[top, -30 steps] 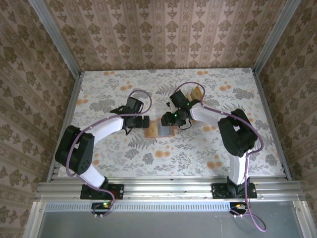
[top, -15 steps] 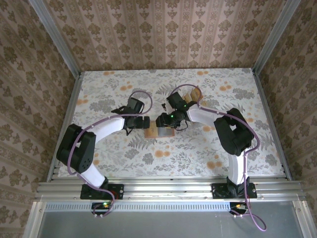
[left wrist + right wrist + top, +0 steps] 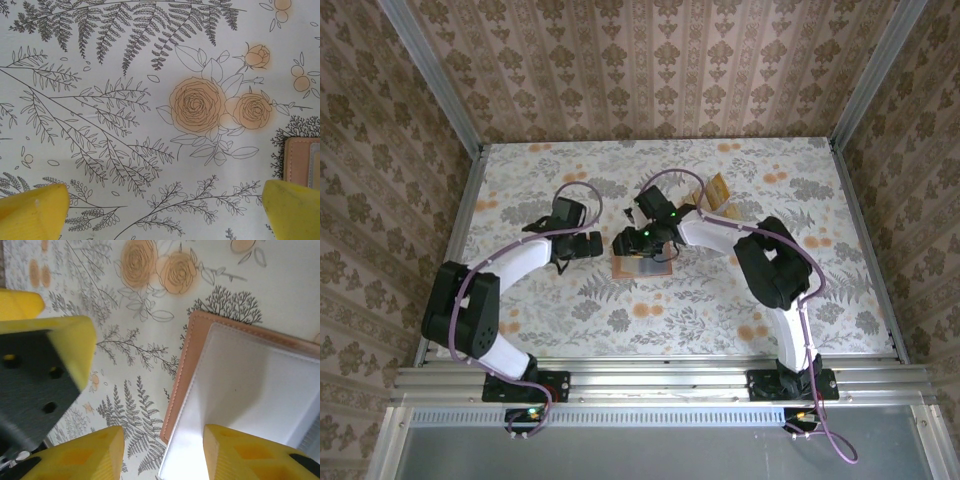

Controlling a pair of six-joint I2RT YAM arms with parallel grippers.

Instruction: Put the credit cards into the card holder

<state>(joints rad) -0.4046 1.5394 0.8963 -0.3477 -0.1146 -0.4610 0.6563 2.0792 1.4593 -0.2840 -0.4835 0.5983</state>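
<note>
**Holder prep, no card picked up yet**

Now: card holder (image 3: pixel 646 267) lies flat mid-worktop (image 3: pixel 800 180), pale inner face up in right wrist view. The right gripper (image 3: pixel 161 434) is low over its left edge. Its jaws are part-open, one finger above the inner face and the other above bare worktop, w/ nothing pinched. The left gripper (image 3: pixel 162 215) is just beside the holder, jaws wide apart & empty.

The credit cards (image 3: pixel 717 187) sit far-right of the holder, well apart from both grippers.

Step, as I judge it: opening or steadying the holder; card fetch not begun. Next move prob needs the right jaws to nip the cover edge w/o sliding the holder, or the left to pin it.

Room: the two grippers are near each other, so it's tight there. There's open worktop on the near side & left. The holder is well off every edge.
</note>
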